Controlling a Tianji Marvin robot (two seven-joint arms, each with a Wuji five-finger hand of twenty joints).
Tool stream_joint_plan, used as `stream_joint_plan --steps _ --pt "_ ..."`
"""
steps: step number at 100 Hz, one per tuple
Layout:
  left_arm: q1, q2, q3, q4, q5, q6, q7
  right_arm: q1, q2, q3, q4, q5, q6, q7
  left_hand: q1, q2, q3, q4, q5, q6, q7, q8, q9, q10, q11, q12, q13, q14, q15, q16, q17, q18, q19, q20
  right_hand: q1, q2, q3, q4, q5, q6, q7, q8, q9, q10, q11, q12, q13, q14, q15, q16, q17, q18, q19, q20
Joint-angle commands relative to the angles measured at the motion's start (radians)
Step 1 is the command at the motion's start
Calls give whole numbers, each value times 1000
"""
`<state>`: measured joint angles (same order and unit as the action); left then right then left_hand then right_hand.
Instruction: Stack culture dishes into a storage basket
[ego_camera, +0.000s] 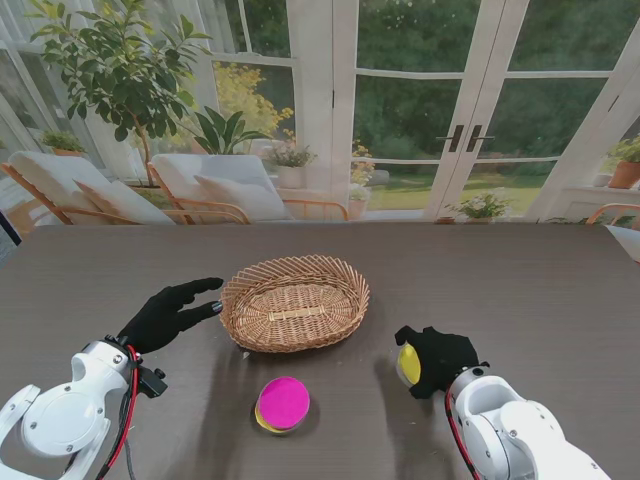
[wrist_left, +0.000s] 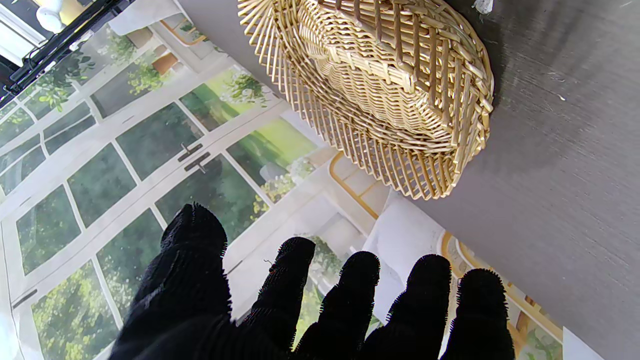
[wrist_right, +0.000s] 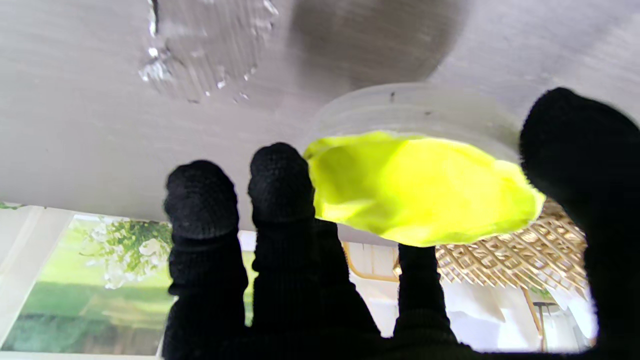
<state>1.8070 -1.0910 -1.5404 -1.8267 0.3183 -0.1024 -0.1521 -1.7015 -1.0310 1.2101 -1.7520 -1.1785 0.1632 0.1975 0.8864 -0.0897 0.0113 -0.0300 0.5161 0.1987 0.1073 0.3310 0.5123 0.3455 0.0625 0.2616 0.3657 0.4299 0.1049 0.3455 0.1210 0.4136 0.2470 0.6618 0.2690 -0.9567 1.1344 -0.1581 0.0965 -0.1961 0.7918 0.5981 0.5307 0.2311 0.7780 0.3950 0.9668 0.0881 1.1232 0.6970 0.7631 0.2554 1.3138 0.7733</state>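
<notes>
Right robot hand (ego_camera: 437, 360) gripping yellow dish (ego_camera: 408, 364) — basket (ego_camera: 295, 301) near

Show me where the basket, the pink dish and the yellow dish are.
basket (ego_camera: 294, 301): stand view, on its woven floor.
pink dish (ego_camera: 283, 402): stand view, middle of its pink top.
yellow dish (wrist_right: 415, 187): right wrist view, on its yellow face, held in the right hand (ego_camera: 436, 360).

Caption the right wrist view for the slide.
Right robot hand shut on a yellow-filled culture dish above the table, wicker basket beyond.
</notes>
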Motion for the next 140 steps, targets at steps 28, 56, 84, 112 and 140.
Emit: stream_joint_plan --steps 28,56,84,112,140 --pt "5 -4 -3 -5 -1 -1 -14 -3 -6 -31 -118 4 -56 25 14 46 -24 23 3 -3 -10 -4 0 3 -5 10 9 10 -8 12 -1 10 -26 12 48 5 125 20 -8 -14 16 -15 -23 -26 10 18 19 -57 32 3 -183 -2 49 -17" --pt "7 -5 -7 -6 -1 -4 -11 27 -8 -102 -189 12 -85 20 14 46 -24 23 3 -3 -10 -4 0 4 -5 10 9 10 -8 12 -2 10 -27 12 48 10 121 23 -8 -14 17 -17 -26 -28 7 20 17 -60 31 2 -183 -5 48 -17" --pt "13 -6 -12 -8 -2 -8 -5 80 -10 -223 -220 18 -75 -4 15 46 -24 23 3 -2 -10 -4 1 3 -5 10 9 9 -8 12 -2 10 -27 12 39 24 113 25 -5 -9 15 -20 -31 -30 3 21 10 -58 26 0 -189 -5 44 -17" --pt "21 -8 -18 -13 -2 -8 0 95 -8 -297 -236 13 -86 -15 15 46 -24 23 3 -2 -10 -4 0 5 -6 10 9 11 -9 12 -2 10 -27 12 35 29 110 25 -5 -6 11 -23 -36 -29 4 23 7 -61 21 -1 -189 -10 43 -17" --pt "26 -8 -22 -16 -1 -6 2 140 -7 -374 -172 32 -115 -62 15 47 -24 23 0 -2 -12 -4 0 4 -5 10 8 10 -9 12 -2 10 -27 12 28 25 113 23 -4 -7 12 -21 -40 -31 4 23 6 -62 17 -2 -187 -13 43 -18"
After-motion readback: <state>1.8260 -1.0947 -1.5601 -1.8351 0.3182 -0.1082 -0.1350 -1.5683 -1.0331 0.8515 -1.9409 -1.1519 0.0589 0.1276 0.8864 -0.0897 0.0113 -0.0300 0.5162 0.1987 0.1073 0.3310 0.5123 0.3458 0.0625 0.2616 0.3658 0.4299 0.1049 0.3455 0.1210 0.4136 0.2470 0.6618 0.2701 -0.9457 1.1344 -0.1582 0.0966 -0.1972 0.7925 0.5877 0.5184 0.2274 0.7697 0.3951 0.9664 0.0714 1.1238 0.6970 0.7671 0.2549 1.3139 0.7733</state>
